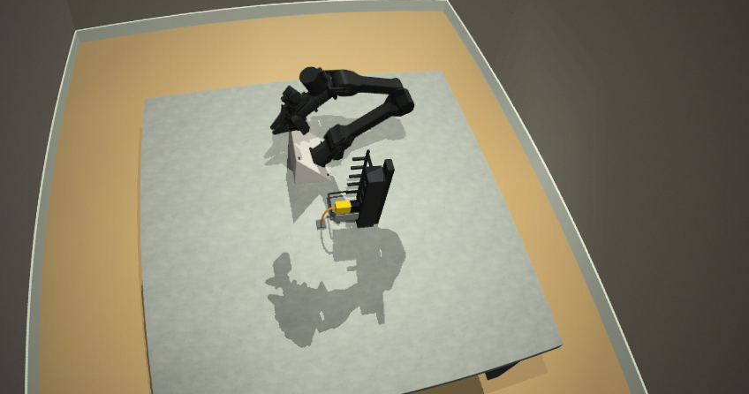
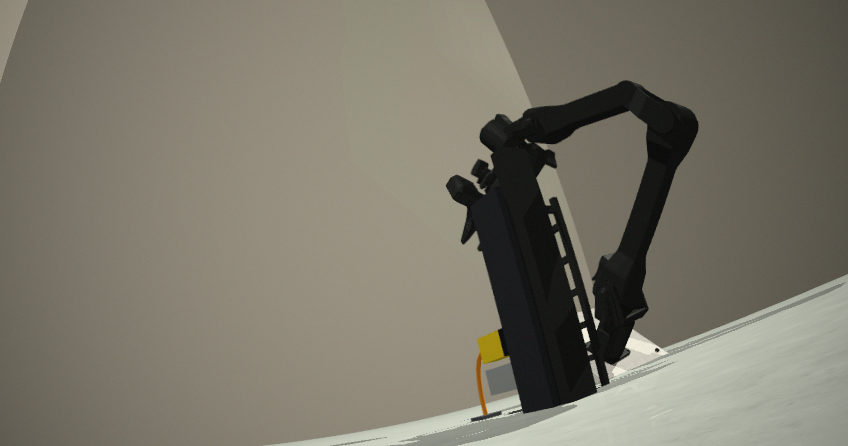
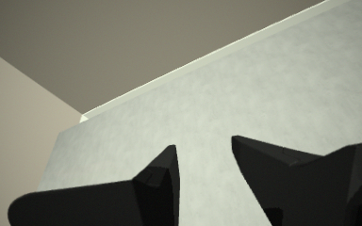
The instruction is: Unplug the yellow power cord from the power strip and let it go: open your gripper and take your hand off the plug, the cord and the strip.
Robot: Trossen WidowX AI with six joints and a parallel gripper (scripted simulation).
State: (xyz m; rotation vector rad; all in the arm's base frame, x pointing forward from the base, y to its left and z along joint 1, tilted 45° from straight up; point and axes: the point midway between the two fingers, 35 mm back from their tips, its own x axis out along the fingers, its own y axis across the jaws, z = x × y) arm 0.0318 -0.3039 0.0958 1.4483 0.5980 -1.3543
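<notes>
The black power strip (image 1: 374, 195) (image 2: 505, 299) stands upright on the table. The yellow plug (image 1: 342, 207) (image 2: 490, 347) sits low on its face, with a black part between the yellow body and the strip. An orange cord (image 1: 324, 213) (image 2: 479, 382) bends down from the plug to a small grey block (image 1: 321, 224) on the table. My gripper (image 1: 289, 130) (image 3: 204, 147) is partly open, with nothing between its fingers. It is up in the air, well away from the plug, behind and left of it in the top view. In the exterior view the strip partly hides the gripper.
A pale angled plate (image 1: 310, 167) (image 2: 639, 352) stands beside the arm's base. A black rack with several short bars (image 1: 356, 176) (image 2: 571, 263) stands beside the strip. A grey box (image 2: 502, 379) sits under the plug. The wrist view shows the table (image 3: 282, 94) and walls.
</notes>
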